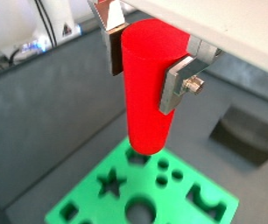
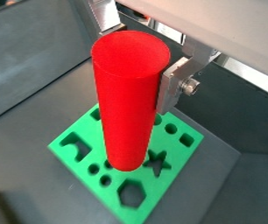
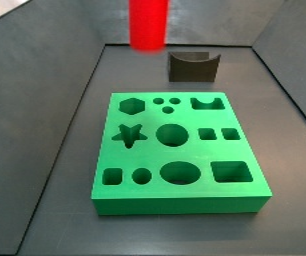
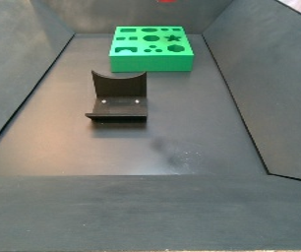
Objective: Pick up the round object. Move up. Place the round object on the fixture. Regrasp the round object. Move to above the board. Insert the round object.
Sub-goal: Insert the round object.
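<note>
My gripper [image 1: 146,74] is shut on the round object [image 1: 148,87], a bright red cylinder peg that hangs upright between the silver fingers [image 1: 175,87]. It shows the same way in both wrist views [image 2: 131,96]. The peg's lower end hangs in the air over the green board [image 1: 89,206], [image 2: 72,144], clear of it. In a side view only the peg's lower part [image 3: 146,25] shows, above the board's far edge [image 3: 163,200]; the gripper is out of that view. The dark fixture [image 3: 192,66] stands empty behind the board, also in the wrist view [image 1: 244,136].
Dark grey bin walls slope up around the floor. In a side view the fixture [image 4: 118,98] stands mid-floor with the board [image 4: 134,54] behind it; only the peg's tip shows there, at the top edge.
</note>
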